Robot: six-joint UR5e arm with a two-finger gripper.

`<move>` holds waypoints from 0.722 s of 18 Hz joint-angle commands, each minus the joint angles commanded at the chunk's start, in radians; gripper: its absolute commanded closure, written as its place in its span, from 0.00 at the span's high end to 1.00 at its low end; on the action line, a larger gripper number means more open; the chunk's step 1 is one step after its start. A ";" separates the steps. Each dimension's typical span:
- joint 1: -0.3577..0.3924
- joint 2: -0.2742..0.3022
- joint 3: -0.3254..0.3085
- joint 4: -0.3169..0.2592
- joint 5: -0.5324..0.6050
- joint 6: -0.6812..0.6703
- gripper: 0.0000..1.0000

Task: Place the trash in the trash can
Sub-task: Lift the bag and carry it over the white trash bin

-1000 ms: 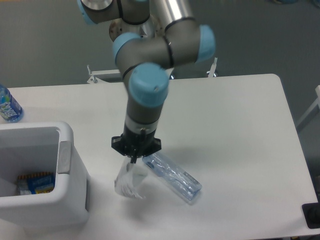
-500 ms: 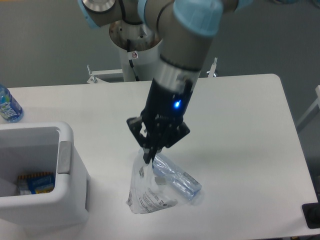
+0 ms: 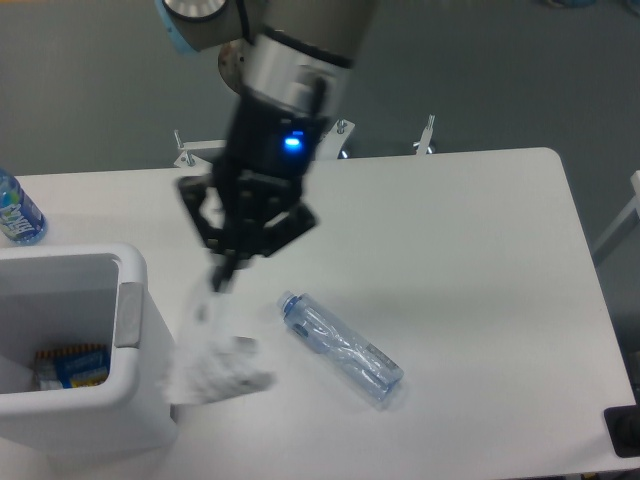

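**Wrapper lifted and swinging toward the bin**

The one fixed camera looks down on a white table (image 3: pixel 470 230). The gripper (image 3: pixel 222 278) hangs above the table's left half with its fingers pinched together on the top edge of the wrapper (image 3: pixel 212 355), which dangles below it as a blurred white shape just beside the bin's right wall. A second ago the gripper sat low over the table's middle, next to the clear bottle; half a second ago the wrapper was already hanging from it there. Since then the arm has risen and carried the wrapper left, close to the trash can (image 3: pixel 130 330) (the blur suggests it is moving fast).

The wrapper is not yet over the opening, so the carry probably needs a little more leftward travel before release. The clear bottle (image 3: pixel 342 347) lies on its side on the table, untouched, and remains to be picked up. A blue-labelled bottle (image 3: pixel 18 212) stands at the far left edge.
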 joint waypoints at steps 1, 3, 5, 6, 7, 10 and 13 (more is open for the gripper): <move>-0.031 -0.002 -0.014 0.000 0.006 0.002 0.00; -0.077 0.000 -0.050 0.002 0.009 0.006 0.00; -0.101 -0.002 -0.060 0.003 0.011 0.008 0.00; -0.111 -0.003 -0.060 0.003 0.011 0.006 0.00; -0.120 -0.005 -0.061 0.002 0.011 0.005 0.02; -0.144 0.000 -0.086 0.005 0.011 0.006 0.04; -0.151 -0.003 -0.084 0.009 0.011 0.017 0.62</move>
